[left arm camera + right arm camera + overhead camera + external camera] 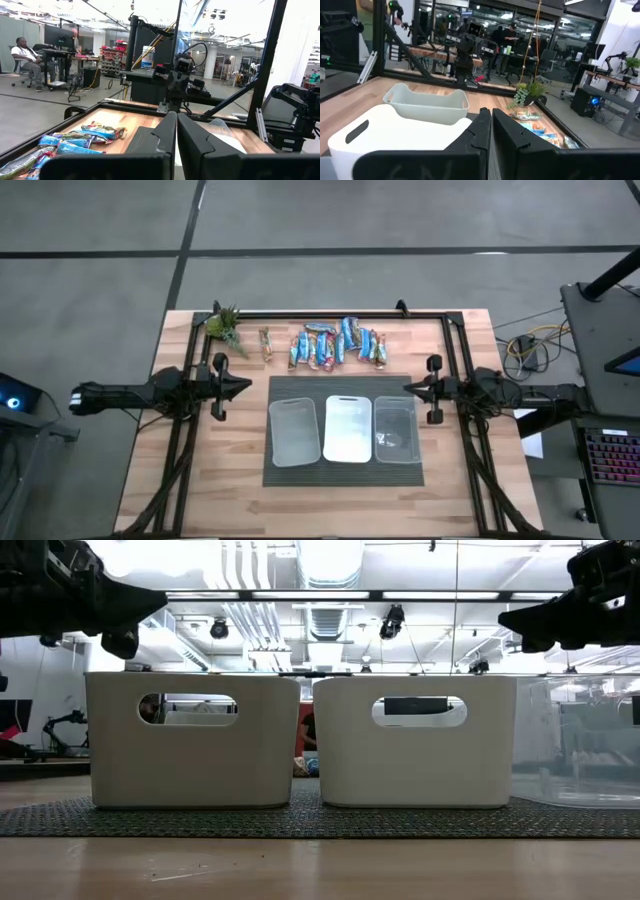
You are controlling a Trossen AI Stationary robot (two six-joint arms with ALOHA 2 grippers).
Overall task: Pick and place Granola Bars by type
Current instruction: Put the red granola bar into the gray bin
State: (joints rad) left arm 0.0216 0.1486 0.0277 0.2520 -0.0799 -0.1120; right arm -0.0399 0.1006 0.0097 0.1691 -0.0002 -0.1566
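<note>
Granola Bars [335, 345] have yet to be touched: the left claw [243, 386] and right claw [411, 387] hang clenched and empty beside the three bins [343, 430], so sorting looks unstarted, and next a claw must spread and reach the heap at the bench's [200, 470] far edge.

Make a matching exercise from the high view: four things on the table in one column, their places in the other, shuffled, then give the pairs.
Things:
1. small green plant
2. pile of granola bars
3. three bins
4. lone brown bar

Places:
A. on the dark mat, side by side, between the two arms
B. at the table's far left corner
C. along the far edge, beyond the bins
D. on bare wood between the plant and the pile

Pairs: 1-B, 2-C, 3-A, 4-D
</note>
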